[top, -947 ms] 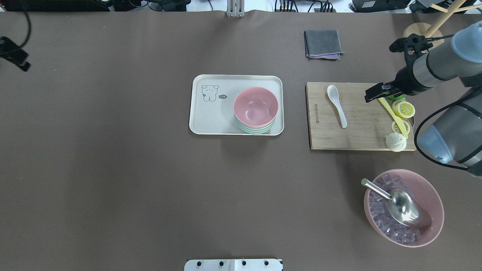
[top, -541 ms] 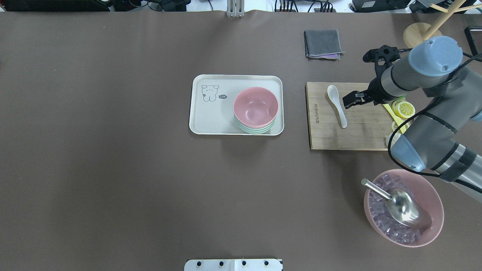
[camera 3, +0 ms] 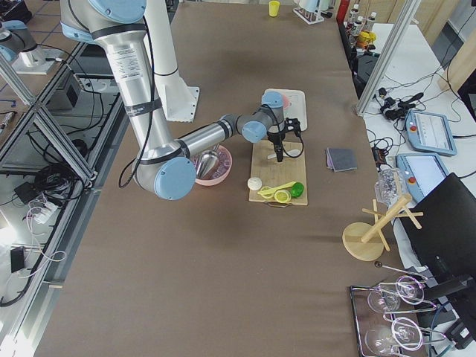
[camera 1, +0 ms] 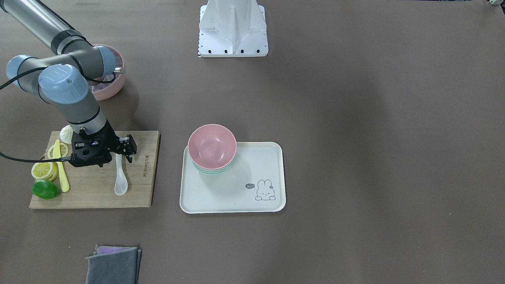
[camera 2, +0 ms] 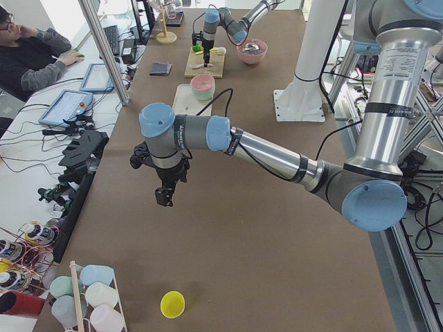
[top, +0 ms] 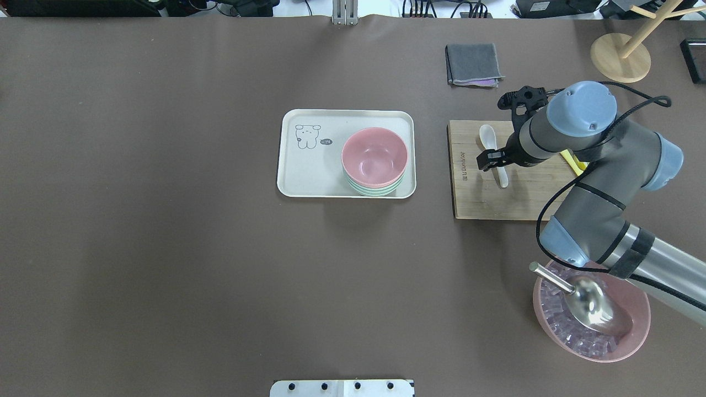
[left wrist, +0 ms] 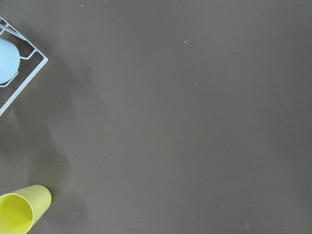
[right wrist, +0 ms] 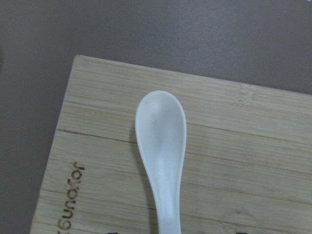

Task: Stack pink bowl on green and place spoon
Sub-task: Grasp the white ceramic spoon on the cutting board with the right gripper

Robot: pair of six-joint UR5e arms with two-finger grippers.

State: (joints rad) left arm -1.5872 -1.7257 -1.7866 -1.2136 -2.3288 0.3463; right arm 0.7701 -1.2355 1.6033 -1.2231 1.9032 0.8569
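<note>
- At the right end effector [top: 490, 161]: spread wide, gripping nothing, hanging low over the handle of the glossy white soup spoon [right wrist: 161, 146], its dark tips just showing at each side of that handle along the wrist view's lower edge.
- Under it, flat on the rectangular bamboo cutting board [top: 480, 201], with the scoop end pointing away from the robot, beside the board's burnt-in lettering.
- Across the same board, toward its other end: yellow lemon slices [camera 1: 43, 169], a yellow plastic knife [camera 1: 63, 179] and a green lime [camera 1: 45, 189].
- Well apart, on the white rectangular tray [top: 309, 176] with a bunny drawing: the round pink bowl [top: 374, 156] nested upright on the pale green bowl [top: 375, 191], only green rims showing beneath.
- Near the robot's right side: a large pink bowl of clear ice cubes [top: 634, 331] with a steel scoop [top: 598, 311] resting in it.
- At the left end effector [camera 2: 164, 196]: spread wide; hangs above the bare brown bench [camera 2: 228, 263], far from the tray, near a yellow plastic cup [left wrist: 19, 212] lying on its side.
</note>
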